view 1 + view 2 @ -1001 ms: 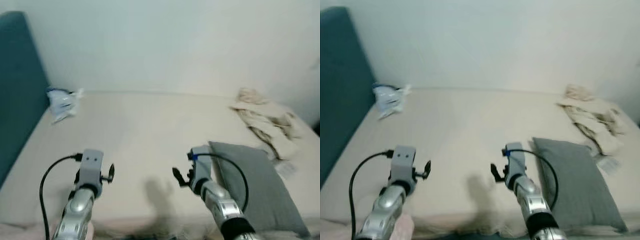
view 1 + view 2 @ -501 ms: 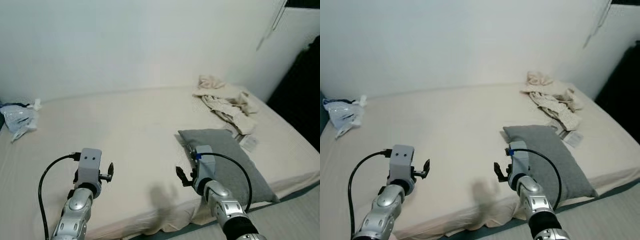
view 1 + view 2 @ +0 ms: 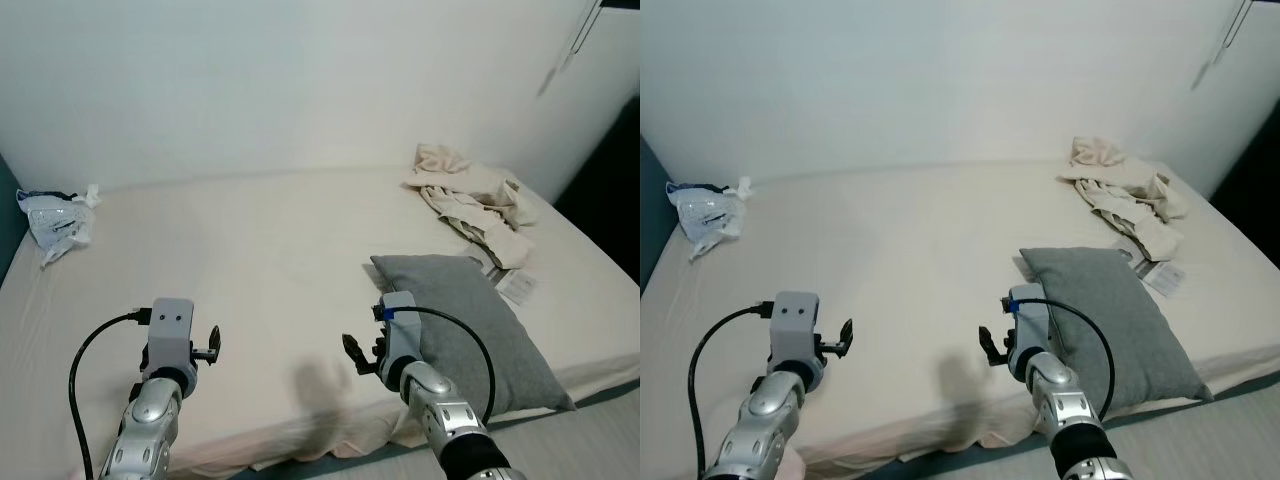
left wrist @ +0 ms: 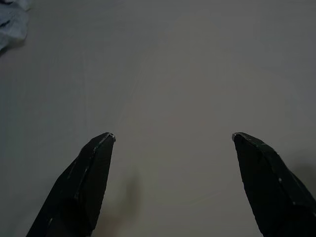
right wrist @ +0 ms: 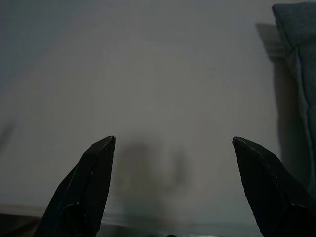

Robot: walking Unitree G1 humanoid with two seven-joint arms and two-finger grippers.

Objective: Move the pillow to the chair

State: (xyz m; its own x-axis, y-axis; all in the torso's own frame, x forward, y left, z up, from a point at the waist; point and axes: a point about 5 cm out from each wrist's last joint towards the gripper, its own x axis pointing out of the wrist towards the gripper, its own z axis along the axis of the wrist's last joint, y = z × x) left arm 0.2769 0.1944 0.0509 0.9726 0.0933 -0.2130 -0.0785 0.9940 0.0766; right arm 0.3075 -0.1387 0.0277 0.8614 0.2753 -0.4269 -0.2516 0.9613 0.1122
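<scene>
Compared with one second ago, the camera has turned to the right, so the teal headboard is now almost out of the picture and the far right side of the bed (image 3: 250, 250) is visible; the things on the bed did not move themselves.

Both arms are held out in front of the robot, above the near edge of the mattress. Left gripper (image 4: 173, 143) hovers over bare cream sheet with its two black fingers (image 4: 84, 182) spread wide, and nothing is between them. Right gripper (image 5: 173, 145) is also spread wide and holds nothing; it hovers above the sheet, just beside the near left side of the grey pillow (image 3: 470, 320), and I cannot tell that it touches it.

That pillow lies flat on the right part of the bed, close to the near edge, with one corner pointing to the middle of the mattress. Behind it, near the wall, is a crumpled beige cloth (image 3: 470, 195), and a small white paper tag (image 3: 518, 288) lies between the cloth and the pillow. At the far left corner of the bed rests a crumpled clear plastic bag (image 3: 58, 222)
</scene>
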